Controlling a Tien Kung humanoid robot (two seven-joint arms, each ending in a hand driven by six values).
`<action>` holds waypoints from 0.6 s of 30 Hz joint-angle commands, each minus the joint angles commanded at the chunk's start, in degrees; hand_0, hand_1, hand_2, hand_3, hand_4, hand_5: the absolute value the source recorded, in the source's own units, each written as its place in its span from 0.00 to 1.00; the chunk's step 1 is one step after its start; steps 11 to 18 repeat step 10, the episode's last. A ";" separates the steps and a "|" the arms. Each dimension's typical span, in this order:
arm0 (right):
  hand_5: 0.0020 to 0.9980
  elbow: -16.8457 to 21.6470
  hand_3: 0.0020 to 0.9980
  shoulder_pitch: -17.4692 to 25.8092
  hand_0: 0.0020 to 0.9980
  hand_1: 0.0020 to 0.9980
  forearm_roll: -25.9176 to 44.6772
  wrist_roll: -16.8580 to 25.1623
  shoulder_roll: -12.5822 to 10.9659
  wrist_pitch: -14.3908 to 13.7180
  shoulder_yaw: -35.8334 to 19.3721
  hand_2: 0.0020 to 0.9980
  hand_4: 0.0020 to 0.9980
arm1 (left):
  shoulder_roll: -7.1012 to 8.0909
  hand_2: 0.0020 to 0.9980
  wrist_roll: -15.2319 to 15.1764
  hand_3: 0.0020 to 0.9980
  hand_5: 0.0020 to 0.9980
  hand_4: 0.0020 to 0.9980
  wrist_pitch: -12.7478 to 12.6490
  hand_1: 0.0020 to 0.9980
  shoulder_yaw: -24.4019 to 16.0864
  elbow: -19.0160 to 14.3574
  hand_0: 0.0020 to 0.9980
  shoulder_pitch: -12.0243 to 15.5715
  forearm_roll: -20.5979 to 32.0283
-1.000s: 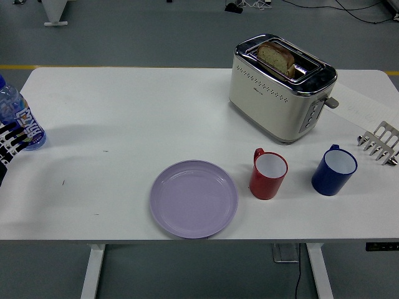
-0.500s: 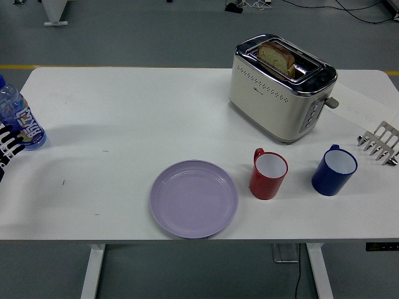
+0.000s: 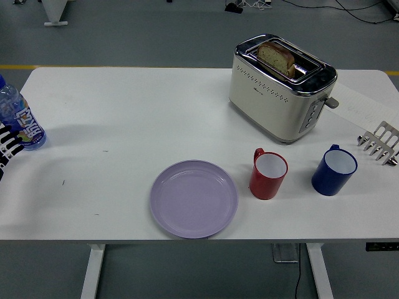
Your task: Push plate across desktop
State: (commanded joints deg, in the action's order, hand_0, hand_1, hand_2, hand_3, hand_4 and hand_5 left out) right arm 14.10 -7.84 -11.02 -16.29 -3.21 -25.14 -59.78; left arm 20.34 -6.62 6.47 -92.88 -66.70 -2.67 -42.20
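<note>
Visibility is limited at the left edge of the head view, where the left hand (image 3: 5,144) shows only as a black-and-white striped sliver, cut off by the frame; whether its fingers are released or clenched cannot be told. It sits just beside a blue water bottle (image 3: 20,120), itself partly cropped, standing upright near the left edge of the tabletop (image 3: 124,112). Contact between the two cannot be confirmed. The right hand does not appear.

At the right edge a metal rack (image 3: 380,143) is partly cut off by the frame. A toaster (image 3: 280,87), cream and chrome, stands at the far right part of the tabletop with a slice of bread (image 3: 276,58) upright in its slot; only the slice's upper portion shows.

The lilac plate (image 3: 194,199) lies flat near the front edge of the tabletop, slightly left of centre, well apart from the left hand. A red mug (image 3: 268,174) stands just beside it on the right, not touching. A blue mug (image 3: 334,170) stands further right, apart from the red one.

The tabletop is white, with a few small dark specks toward its left side. Grey floor surrounds it; a yellow line runs beyond the far edge, and cables lie at the top right.
</note>
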 joint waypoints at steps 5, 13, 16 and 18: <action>0.45 -0.04 0.58 -0.15 0.55 0.46 0.09 0.06 -0.07 -0.01 0.02 0.58 0.30 | -0.14 0.72 0.01 0.70 1.00 0.58 -0.01 0.76 -0.27 0.15 0.78 0.02 -0.03; 0.45 -0.03 0.58 -0.20 0.55 0.46 -0.09 -0.03 -0.11 -0.08 -0.11 0.58 0.30 | -0.18 0.72 -0.04 0.69 1.00 0.58 0.01 0.76 -0.44 0.36 0.78 0.00 0.04; 0.45 -0.03 0.58 -0.20 0.55 0.46 -0.09 -0.03 -0.11 -0.08 -0.11 0.58 0.30 | -0.18 0.72 -0.04 0.69 1.00 0.58 0.01 0.76 -0.44 0.36 0.78 0.00 0.04; 0.45 -0.03 0.58 -0.20 0.55 0.46 -0.09 -0.03 -0.11 -0.08 -0.11 0.58 0.30 | -0.18 0.72 -0.04 0.69 1.00 0.58 0.01 0.76 -0.44 0.36 0.78 0.00 0.04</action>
